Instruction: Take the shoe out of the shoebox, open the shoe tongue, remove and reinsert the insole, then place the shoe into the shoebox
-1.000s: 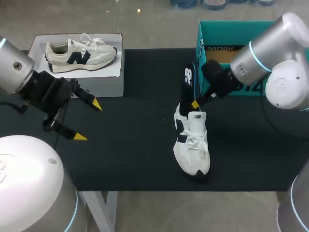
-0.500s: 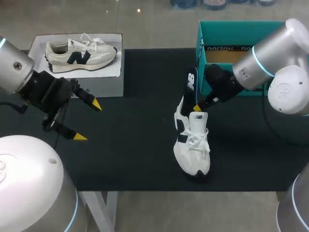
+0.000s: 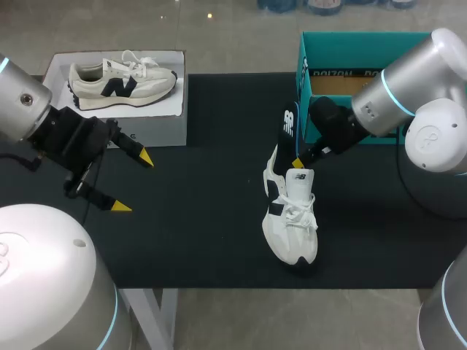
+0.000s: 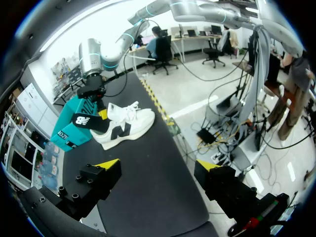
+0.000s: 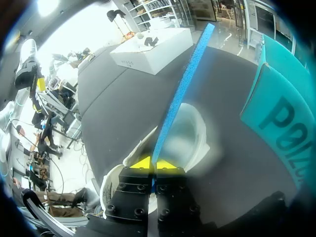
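Observation:
A white shoe [image 3: 292,215] with a dark side logo lies on the black mat, toe toward the front edge. My right gripper [image 3: 295,162] is shut on the insole [image 3: 285,135], dark on top and blue underneath, holding it upright with its lower end in the shoe's heel opening. From the right wrist the blue insole [image 5: 185,84] rises from between the yellow tips [image 5: 155,165], over the shoe's opening [image 5: 185,136]. The teal shoebox [image 3: 343,55] stands behind the right arm. My left gripper [image 3: 130,182] hangs open and empty at the left; its view shows the shoe [image 4: 126,126] far ahead.
A white box [image 3: 157,120] with a beige sneaker [image 3: 122,79] on top stands at the back left of the mat. Black mat [image 3: 197,219] lies bare between my left gripper and the white shoe.
My right gripper has barely moved, keeping the insole's lower end in the shoe's heel opening. The left arm has kept still.

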Controlling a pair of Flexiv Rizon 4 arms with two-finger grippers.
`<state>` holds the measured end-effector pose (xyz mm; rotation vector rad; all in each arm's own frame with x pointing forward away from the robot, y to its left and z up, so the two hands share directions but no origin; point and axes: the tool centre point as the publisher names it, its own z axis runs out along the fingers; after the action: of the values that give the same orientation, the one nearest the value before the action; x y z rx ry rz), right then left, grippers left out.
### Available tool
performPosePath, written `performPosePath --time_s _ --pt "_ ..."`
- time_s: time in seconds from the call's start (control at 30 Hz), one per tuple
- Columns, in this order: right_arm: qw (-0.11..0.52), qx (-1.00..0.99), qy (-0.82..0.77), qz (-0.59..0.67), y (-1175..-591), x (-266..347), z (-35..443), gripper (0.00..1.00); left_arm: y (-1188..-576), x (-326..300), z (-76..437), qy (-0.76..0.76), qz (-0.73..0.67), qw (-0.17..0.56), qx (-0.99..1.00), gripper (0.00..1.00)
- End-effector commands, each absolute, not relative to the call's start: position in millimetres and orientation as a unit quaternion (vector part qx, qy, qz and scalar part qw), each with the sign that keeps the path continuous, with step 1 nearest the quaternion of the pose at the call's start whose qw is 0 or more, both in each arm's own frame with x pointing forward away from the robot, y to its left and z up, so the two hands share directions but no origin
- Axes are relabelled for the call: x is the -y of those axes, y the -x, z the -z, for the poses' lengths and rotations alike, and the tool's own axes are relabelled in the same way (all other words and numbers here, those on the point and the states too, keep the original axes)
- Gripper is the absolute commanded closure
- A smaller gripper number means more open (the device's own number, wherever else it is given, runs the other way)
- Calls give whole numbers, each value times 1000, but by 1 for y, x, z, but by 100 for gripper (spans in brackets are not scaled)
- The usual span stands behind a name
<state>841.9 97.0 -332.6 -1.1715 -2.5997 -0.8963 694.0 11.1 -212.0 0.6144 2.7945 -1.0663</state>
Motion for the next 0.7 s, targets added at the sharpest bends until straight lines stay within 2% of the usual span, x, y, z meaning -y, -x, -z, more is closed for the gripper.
performPosePath --time_s 0.03,0.7 --pt "76 867 392 298 -841 -98 334 100 -694 -11 212 -201 348 43 -915 0" --pt "75 870 382 303 -858 -96 338 100 -694 -11 212 -201 348 43 -915 0"
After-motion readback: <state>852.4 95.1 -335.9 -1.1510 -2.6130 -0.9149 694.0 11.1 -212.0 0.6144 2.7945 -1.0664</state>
